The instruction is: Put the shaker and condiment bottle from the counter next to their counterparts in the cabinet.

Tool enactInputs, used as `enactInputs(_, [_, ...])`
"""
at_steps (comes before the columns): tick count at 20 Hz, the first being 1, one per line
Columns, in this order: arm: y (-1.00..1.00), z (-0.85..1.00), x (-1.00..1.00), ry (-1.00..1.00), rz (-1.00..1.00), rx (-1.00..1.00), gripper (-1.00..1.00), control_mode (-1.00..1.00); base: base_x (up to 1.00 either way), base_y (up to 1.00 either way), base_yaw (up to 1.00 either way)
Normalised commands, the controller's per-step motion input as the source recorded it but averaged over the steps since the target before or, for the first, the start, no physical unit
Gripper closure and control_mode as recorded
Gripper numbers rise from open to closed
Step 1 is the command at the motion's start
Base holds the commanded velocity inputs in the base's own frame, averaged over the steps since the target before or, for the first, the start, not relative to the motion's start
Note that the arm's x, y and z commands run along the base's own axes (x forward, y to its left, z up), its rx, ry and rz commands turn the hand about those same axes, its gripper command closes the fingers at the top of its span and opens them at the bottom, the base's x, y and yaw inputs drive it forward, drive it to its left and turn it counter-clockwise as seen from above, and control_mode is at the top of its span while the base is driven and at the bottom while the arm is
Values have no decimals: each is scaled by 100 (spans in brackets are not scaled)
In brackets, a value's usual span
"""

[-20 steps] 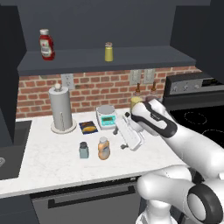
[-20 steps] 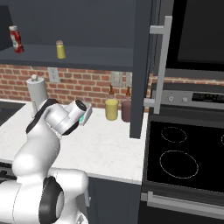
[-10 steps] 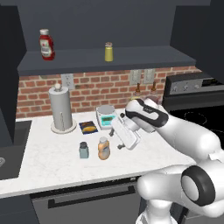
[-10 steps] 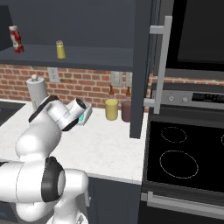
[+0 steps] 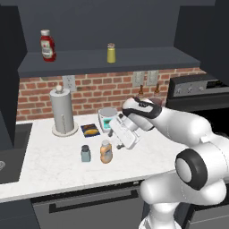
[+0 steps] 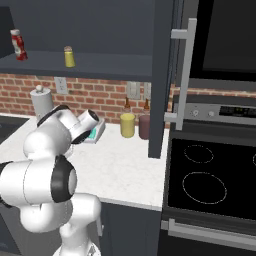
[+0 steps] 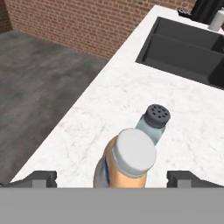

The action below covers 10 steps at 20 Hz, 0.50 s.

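1. The small orange condiment bottle with a white cap and paler label band stands upright on the white marble surface, near its front edge. Just beside it stands the squat pale blue-grey translucent shaker with a grey perforated cap. Both are apart from the other clutter, which I judge leaves room for a sideways approach.
2. Their counterparts wait up in the dark grey open wall cabinet: the red ketchup bottle with a white cap to the left on its shelf, and the slim yellow-green shaker with a grey cap nearer the middle, well apart. That spacing looks enough for each partner to be set alongside.
3. The tool is wide open and holds nothing. In the hand view its two dark tips flank the orange bottle, whose white cap sits between them, with the blue-grey shaker just behind.
4. The white arm reaches forward and left over the surface, wrist bent so the tool points down and towards the orange bottle, close beside it. The bottle appears to be the first target.
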Motion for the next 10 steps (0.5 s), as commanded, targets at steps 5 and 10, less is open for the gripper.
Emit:
enactInputs(5, [6,-11,11,0,4,0,-100,-100,0,0,0])
enactInputs(10, [5,-14,2,0,3,0,-100,-100,0,0,0])
